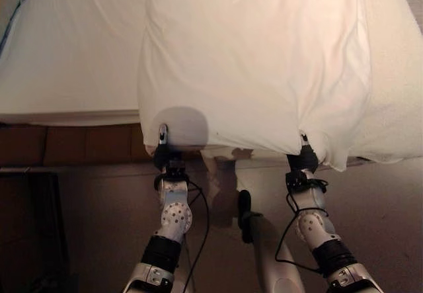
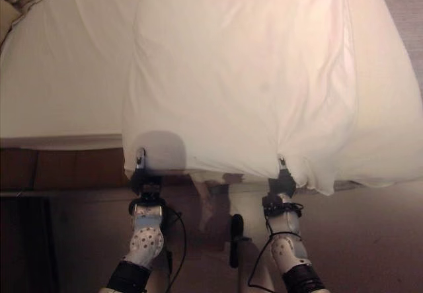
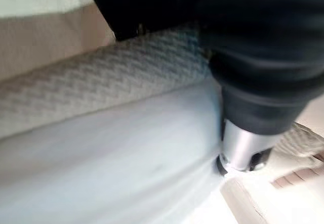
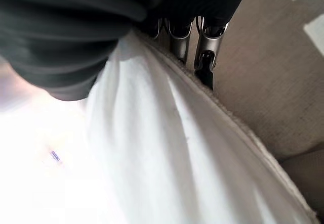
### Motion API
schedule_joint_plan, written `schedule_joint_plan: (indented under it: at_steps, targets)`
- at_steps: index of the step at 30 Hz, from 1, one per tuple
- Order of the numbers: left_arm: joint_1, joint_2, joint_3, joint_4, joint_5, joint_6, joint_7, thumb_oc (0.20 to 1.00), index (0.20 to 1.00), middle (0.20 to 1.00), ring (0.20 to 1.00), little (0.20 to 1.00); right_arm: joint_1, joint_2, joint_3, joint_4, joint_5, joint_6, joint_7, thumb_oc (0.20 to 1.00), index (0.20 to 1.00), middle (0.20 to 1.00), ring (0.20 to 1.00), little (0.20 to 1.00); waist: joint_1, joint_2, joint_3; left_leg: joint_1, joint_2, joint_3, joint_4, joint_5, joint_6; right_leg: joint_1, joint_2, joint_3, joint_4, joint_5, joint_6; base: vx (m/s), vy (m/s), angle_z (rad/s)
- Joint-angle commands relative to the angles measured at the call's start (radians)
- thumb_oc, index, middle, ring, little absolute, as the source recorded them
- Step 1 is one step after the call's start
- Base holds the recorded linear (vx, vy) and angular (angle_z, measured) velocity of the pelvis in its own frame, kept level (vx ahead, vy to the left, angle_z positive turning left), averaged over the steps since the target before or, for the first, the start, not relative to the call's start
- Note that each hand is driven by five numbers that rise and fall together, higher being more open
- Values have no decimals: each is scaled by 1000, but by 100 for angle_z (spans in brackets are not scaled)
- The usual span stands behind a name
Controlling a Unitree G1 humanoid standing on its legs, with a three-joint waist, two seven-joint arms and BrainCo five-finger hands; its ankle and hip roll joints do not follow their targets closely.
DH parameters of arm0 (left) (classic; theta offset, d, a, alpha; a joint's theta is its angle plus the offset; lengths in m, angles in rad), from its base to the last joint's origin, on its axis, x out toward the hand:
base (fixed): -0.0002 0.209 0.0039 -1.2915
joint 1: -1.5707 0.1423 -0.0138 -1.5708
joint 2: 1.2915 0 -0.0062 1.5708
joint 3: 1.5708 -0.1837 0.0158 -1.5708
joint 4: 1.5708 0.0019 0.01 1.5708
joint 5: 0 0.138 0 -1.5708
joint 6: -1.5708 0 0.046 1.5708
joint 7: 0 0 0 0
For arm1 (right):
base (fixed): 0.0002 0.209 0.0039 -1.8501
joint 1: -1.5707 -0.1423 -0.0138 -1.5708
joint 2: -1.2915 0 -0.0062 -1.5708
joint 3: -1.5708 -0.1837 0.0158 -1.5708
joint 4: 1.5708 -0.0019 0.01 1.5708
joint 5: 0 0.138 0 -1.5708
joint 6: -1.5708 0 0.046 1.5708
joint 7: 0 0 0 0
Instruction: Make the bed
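At the near edge of the scene, the left hand (image 1: pixel 162 149) and the right hand (image 1: pixel 305 155) are raised to the near hem of a white duvet (image 1: pixel 258 61), one at each near corner. A thumb of the left hand is seen lying on top of the cloth at the left corner, with the rest of the hand beneath the hem, so the corner is pinched between them. In the right wrist view, the fingers (image 4: pixel 205 47) of the right hand are curled against the piped edge of the duvet, and the cloth is gathered into folds that run to that grip; the right corner is held as well. In the left wrist view, the patterned edge of the duvet runs into the grip of the left hand.

Between the two hands the hem hangs over the near edge of the bed (image 1: pixel 66 61), with a wooden bed frame (image 1: pixel 73 144) seen below it on the left. Beyond the hands, the duvet is spread flat over the middle of the bed and reaches the far edge of the head views. A bare strip of sheet is left uncovered on the left side, and a narrower strip on the right.
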Motion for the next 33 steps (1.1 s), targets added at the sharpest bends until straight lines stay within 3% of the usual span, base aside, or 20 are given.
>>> schedule_joint_plan:
  at_steps: [1,3,4,5,9,10,13,16,20,25,30,32,33]
  targets:
    - [77,133,215,-75,115,-179,125,200,200,200,200,200,22,-61,-67,-59,-43,-76,6,200,200,200,200,200,68,-17,-57,-17,-50,124,26,-37,72,126,-103,-97,-354,238,77,50,417,-37]
    - [70,131,226,-67,134,-184,149,200,200,200,200,200,20,-62,-57,-59,-51,-69,10,200,200,200,200,200,66,-16,-59,-17,-60,128,16,-29,79,124,-80,-102,-332,217,67,-13,228,-78]
    - [54,129,238,-49,150,-195,182,200,200,200,200,200,25,-64,-39,-55,-66,-68,16,200,200,200,200,200,53,-22,-50,-8,-74,131,5,-25,80,115,-20,-80,-295,179,55,-43,195,-68]
    - [45,124,246,-52,157,-196,200,200,200,200,200,200,25,-67,-26,-45,-80,-65,8,200,200,200,200,200,50,-25,-51,-2,-81,132,-14,-18,82,112,6,-82,-288,158,42,-32,161,-17]
    - [53,104,269,-54,178,-204,253,200,200,200,200,200,23,-66,1,4,-95,-48,16,200,200,200,200,200,59,-19,-44,4,-74,129,-42,-6,81,111,-2,-72,-318,165,36,-21,49,27]
    - [66,84,292,-27,163,-218,279,200,200,200,200,200,27,-76,30,64,-140,-20,32,200,200,200,200,200,71,-27,-43,0,-65,141,-32,-7,78,129,-14,-84,-349,192,47,-32,-52,-14]
    - [77,80,338,4,204,-219,335,200,200,200,200,200,40,-73,59,107,-151,4,51,200,200,200,200,200,78,-34,-44,3,-56,142,-41,4,72,131,-13,-92,-348,193,51,-14,-69,-21]
    - [81,90,432,157,199,-209,363,200,200,200,200,200,71,-88,116,219,-236,61,92,200,200,200,200,200,76,-31,-54,15,-47,134,-57,14,62,140,-10,-108,-342,186,48,22,-68,-1]
    - [55,121,500,301,153,-200,336,200,200,200,200,200,71,-79,161,333,-352,100,68,200,200,200,200,200,72,-30,-56,23,-42,128,-77,23,52,150,-13,-123,-349,185,51,16,-29,7]
    - [19,164,493,561,95,-121,246,200,200,200,200,200,41,-17,138,548,-418,143,-30,200,200,200,200,200,72,-26,-51,30,-39,117,-81,26,51,155,-16,-133,-330,170,48,18,-16,7]
    - [-5,193,454,825,109,19,187,200,200,200,200,200,-12,17,115,776,-486,231,-88,200,200,200,200,200,67,-31,-52,44,-33,115,-79,23,49,167,-18,-139,-313,157,47,35,-24,9]
    - [-12,199,436,891,129,62,184,429,429,429,429,429,-34,38,82,854,-472,252,-120,200,200,200,200,200,65,-36,-52,48,-32,115,-73,19,47,171,-17,-141,-299,150,46,41,-37,7]
    - [-10,197,420,917,140,98,157,485,485,485,485,485,-40,41,72,886,-476,262,-129,200,200,200,200,200,63,-38,-53,52,-30,114,-73,18,47,173,-16,-141,-298,148,45,41,-37,7]
